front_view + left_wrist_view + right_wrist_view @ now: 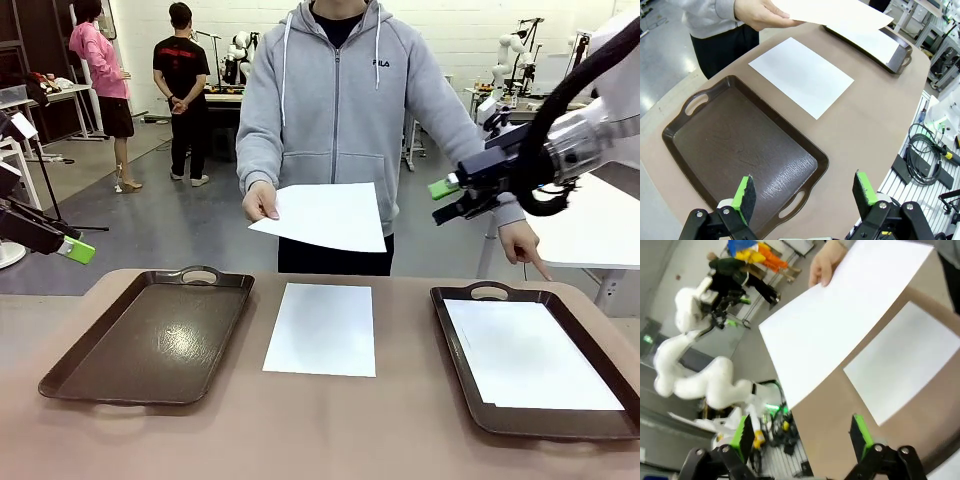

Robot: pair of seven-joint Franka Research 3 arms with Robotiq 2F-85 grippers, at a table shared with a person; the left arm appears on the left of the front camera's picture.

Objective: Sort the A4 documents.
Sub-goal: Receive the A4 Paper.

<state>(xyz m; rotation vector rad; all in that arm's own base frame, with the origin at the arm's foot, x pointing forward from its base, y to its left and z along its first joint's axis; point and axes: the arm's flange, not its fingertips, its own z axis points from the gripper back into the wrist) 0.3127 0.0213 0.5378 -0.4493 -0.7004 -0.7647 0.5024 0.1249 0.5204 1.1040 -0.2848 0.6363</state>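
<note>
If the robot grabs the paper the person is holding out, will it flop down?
Probably a bit: the held sheet looks very thin, so it would likely bend at a pinch. The person's hand holds it up by one edge alone, so it's likely very light. The sheet on the table lies flat; pushed, it may just slide across the table.

Only one bit of text I can actually read here: "FILA", small dark letters on the chest of the grey hoodie (335, 110) worn by the person across the bench, on the picture's right side of the zip, just below the drawstring. Someone way back in the room has a black T-shirt (180, 68) with some red print across the back, but it's too small to make out. The A4 documents (322, 328) are just plain white on the sides facing up.
</note>
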